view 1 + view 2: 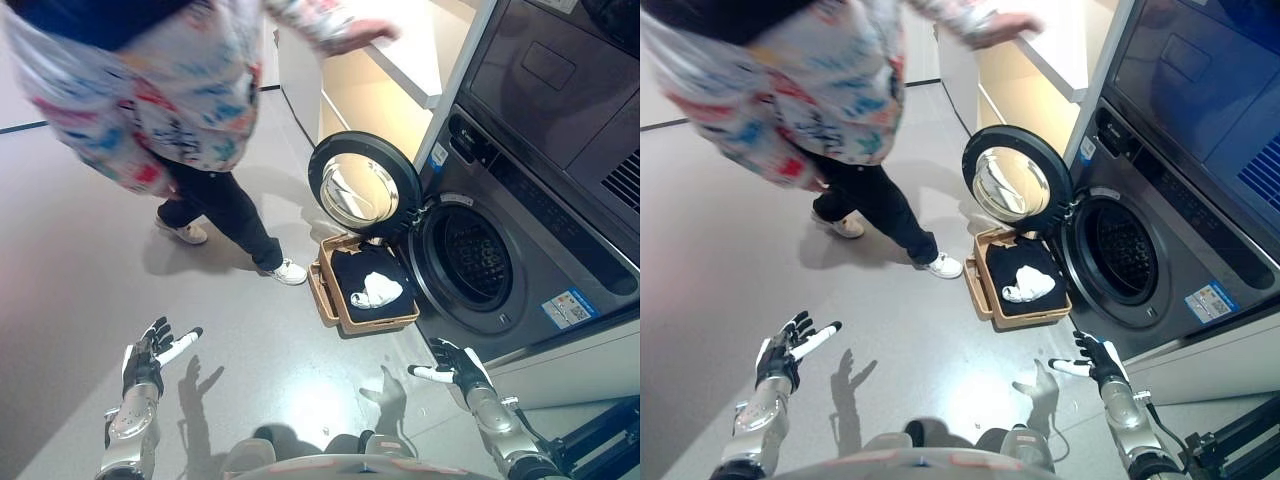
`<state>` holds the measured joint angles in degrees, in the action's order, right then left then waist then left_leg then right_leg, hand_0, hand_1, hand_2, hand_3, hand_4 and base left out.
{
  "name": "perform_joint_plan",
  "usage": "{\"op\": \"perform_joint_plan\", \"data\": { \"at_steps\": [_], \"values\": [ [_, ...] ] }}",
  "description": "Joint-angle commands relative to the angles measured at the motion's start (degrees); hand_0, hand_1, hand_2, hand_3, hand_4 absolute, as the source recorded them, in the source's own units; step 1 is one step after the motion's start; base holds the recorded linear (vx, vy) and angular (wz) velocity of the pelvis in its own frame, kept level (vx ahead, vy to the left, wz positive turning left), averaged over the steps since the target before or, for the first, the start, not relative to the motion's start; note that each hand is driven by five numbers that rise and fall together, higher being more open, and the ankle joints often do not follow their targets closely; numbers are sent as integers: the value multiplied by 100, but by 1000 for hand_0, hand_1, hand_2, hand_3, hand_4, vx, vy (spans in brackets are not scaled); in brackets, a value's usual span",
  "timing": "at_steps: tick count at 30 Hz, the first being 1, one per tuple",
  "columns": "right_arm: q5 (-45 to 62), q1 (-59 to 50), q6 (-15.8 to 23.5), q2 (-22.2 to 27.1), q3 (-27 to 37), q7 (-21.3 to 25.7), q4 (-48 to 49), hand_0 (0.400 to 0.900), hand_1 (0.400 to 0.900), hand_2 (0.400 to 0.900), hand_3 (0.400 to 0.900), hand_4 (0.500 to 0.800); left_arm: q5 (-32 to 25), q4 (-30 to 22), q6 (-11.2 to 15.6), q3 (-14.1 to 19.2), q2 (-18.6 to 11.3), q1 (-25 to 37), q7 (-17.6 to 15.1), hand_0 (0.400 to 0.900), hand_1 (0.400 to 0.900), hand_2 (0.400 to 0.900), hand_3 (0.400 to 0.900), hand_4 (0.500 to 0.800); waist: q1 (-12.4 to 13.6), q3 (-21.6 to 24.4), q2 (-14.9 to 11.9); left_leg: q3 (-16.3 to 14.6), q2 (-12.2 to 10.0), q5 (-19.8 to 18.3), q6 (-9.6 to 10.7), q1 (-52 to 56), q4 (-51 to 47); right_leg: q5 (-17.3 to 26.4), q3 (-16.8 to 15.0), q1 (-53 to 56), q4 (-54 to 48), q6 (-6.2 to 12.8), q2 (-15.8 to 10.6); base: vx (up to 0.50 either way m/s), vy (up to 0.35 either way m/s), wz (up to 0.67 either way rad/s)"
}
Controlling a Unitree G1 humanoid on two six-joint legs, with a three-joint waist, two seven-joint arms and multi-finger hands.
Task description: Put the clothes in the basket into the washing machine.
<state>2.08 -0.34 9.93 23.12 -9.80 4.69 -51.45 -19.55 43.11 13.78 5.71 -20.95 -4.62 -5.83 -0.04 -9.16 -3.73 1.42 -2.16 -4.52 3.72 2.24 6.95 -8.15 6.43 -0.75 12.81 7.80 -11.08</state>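
Washer point(520, 250) stands at right, round door point(365, 187) swung open to the left, drum point(473, 254) exposed; a person point(170, 90) in a patterned top stands on the floor point(80, 260) to the left of it. Basket point(345, 312) sits on the floor just below the open door, touching the washer front, holding dark clothes point(365, 270) with a white piece point(380, 291) on top. Left hand point(150, 356) and right hand point(455, 368) hover low in view, fingers spread and holding nothing, both well apart from the basket.

Tan basket point(325, 296) — black, white clothes point(370, 280)
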Motion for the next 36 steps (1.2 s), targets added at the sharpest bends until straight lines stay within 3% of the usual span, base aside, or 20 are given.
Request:
{"op": "perform_joint_plan", "data": {
  "at_steps": [1,18,22,27,31,32,34,36],
  "values": [
    [62,-159,293,96,32,75,297,900,900,900,900,800,155,-594,368,69,-233,58,-63,900,900,900,900,800,90,290,-21,45,-321,-334,-8,-71,179,1434,-89,-712,-452,198,-220,0,0,0],
    [79,-172,279,90,23,60,293,900,900,900,900,800,171,-475,356,89,-214,108,-74,900,900,900,900,800,92,263,26,86,-323,-256,-4,-99,59,1385,-105,-855,-276,223,-270,-2,-1,1],
    [105,-131,273,164,-20,20,418,900,900,900,900,800,124,-400,344,24,-343,264,-126,900,900,900,900,800,16,139,12,198,-366,-266,-14,-132,208,964,-391,-1003,386,98,-139,-1,-36,6],
    [84,45,278,315,27,-77,340,900,900,900,900,800,30,-166,297,-24,-251,293,-81,900,900,900,900,800,19,226,15,352,-646,-234,65,-31,237,640,-232,-912,538,-76,113,85,-180,10],
    [271,273,318,501,152,-127,373,900,900,900,900,800,-75,-108,228,-136,-148,361,-35,900,900,900,900,800,26,257,19,662,-921,-48,143,-269,541,311,-179,-823,697,-376,507,61,-256,26],
    [271,276,317,502,153,-127,374,900,900,900,900,800,-76,-109,228,-137,-147,360,-35,900,900,900,900,800,21,259,23,670,-923,-52,145,-277,550,310,-172,-823,697,-378,509,81,-237,25],
    [319,362,334,557,208,-132,379,900,900,900,900,800,-103,-55,195,-208,-107,405,-8,900,900,900,900,800,32,225,1,787,-937,149,131,-499,951,231,-113,-689,673,-518,613,55,-177,35],
    [385,381,350,589,262,-97,381,900,900,900,900,800,-157,-21,179,-306,-84,479,0,900,900,900,900,800,34,153,24,968,-950,590,157,-631,939,122,30,-568,649,-616,700,30,-126,44]
  ]
}}
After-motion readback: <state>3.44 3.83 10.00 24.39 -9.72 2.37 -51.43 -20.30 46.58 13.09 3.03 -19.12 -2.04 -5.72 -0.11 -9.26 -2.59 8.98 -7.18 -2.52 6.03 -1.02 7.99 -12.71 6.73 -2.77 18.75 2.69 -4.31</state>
